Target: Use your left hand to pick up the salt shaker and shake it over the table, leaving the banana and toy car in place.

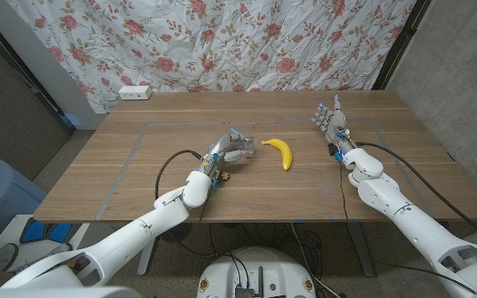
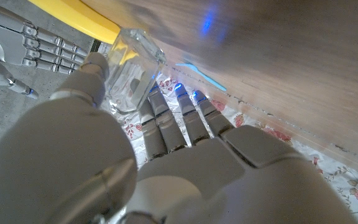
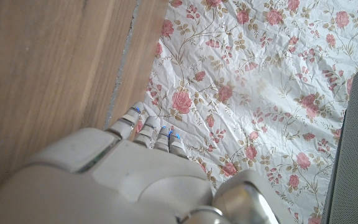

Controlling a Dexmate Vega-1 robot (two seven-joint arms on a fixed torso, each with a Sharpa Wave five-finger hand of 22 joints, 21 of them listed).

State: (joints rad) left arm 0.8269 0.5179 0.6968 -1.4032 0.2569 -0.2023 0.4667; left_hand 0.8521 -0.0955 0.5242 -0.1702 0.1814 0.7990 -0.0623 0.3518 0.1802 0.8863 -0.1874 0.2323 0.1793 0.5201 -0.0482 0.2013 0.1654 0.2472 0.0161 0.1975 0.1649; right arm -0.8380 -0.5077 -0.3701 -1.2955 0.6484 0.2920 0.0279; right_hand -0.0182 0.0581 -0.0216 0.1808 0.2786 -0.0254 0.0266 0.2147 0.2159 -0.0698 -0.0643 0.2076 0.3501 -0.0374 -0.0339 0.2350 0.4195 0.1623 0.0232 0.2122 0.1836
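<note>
While wrist-seen, left robot hand (image 2: pixel 166 155) grips shaker (image 2: pixel 132 71)

no text, label, brand, number or sign is showing legibly in any view. the clear salt shaker (image 2: pixel 131 79), the banana (image 1: pixel 281 152) and the white box (image 1: pixel 135 93) at the counter's (image 1: pixel 98 186) far edge are all showing plain surfaces, and the flowered cloth (image 3: pixel 272 81) is carrying only a rose print.

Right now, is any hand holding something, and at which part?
The left hand holds the clear glass salt shaker by its sides, between thumb and fingers. The right hand holds nothing.
</note>
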